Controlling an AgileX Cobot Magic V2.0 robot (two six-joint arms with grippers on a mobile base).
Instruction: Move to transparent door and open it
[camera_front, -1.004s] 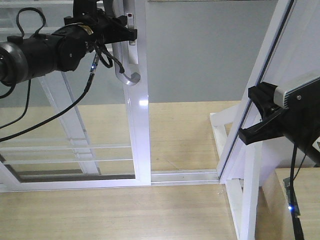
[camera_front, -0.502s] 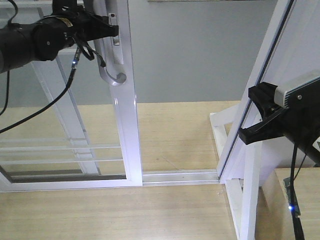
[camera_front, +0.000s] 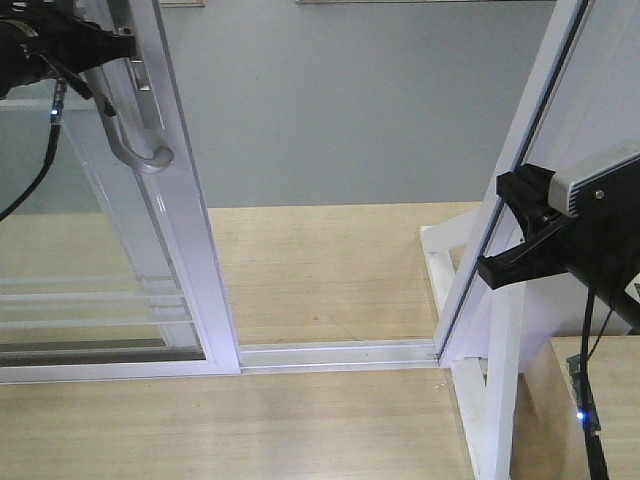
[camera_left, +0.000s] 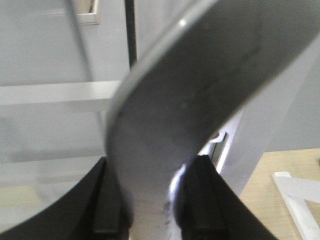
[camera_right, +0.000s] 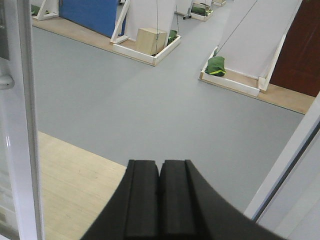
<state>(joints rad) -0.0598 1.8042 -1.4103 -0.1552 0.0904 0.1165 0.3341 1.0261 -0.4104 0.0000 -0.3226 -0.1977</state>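
The transparent door (camera_front: 190, 230) stands at the left of the front view, a white-framed glass panel with thin horizontal bars low down. Its curved silver-grey handle (camera_front: 143, 152) hangs on the right stile. My left gripper (camera_front: 118, 48) is shut on the upper part of that handle. In the left wrist view the handle (camera_left: 180, 105) fills the frame, with a black finger (camera_left: 107, 200) pressed on each side of it; the gripper (camera_left: 152, 200) shows only at its tips. My right gripper (camera_front: 492, 268) hangs at the right, clear of the door, and is shut on nothing (camera_right: 160, 175).
A white floor track (camera_front: 340, 352) runs from the door to a slanted white-framed panel (camera_front: 540, 120) at the right, with a white base (camera_front: 500, 330) under it. Beyond the opening lie grey floor, a wooden box (camera_right: 151, 40) and a green bag (camera_right: 216, 66).
The door has slid left along its track with my left gripper on the handle, and the opening has widened. The right arm has not moved.
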